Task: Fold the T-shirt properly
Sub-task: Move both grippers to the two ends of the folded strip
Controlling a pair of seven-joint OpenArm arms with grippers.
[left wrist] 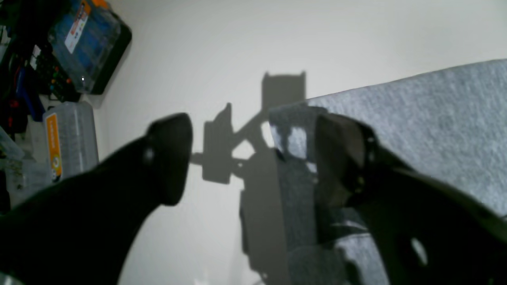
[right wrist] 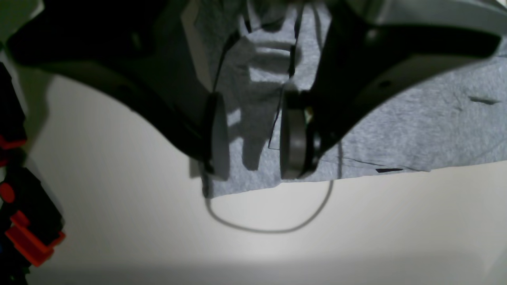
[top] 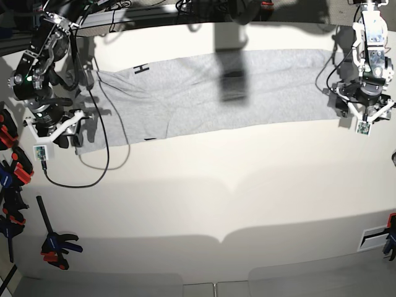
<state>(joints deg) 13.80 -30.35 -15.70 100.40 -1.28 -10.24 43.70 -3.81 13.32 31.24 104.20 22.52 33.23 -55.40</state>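
Observation:
The light grey T-shirt (top: 216, 93) lies as a long folded strip across the far part of the white table (top: 235, 204), with black lettering (top: 142, 69) showing near one end. My left gripper (left wrist: 257, 158) hovers over the strip's end corner (left wrist: 435, 118), on the right in the base view (top: 365, 120). Its jaws stand wide open with nothing between them. One finger (left wrist: 344, 158) is over the cloth. My right gripper (right wrist: 253, 136) is low over the other end's corner (right wrist: 416, 126), on the left in the base view (top: 55, 133). Its pads stand apart with flat cloth showing in the gap.
A black cable (right wrist: 273, 229) hangs in a loop above the table by my right gripper (top: 80, 179). Red and black clamps (top: 12, 167) line that table edge. Plastic parts boxes (left wrist: 71, 138) stand beside the left gripper's end.

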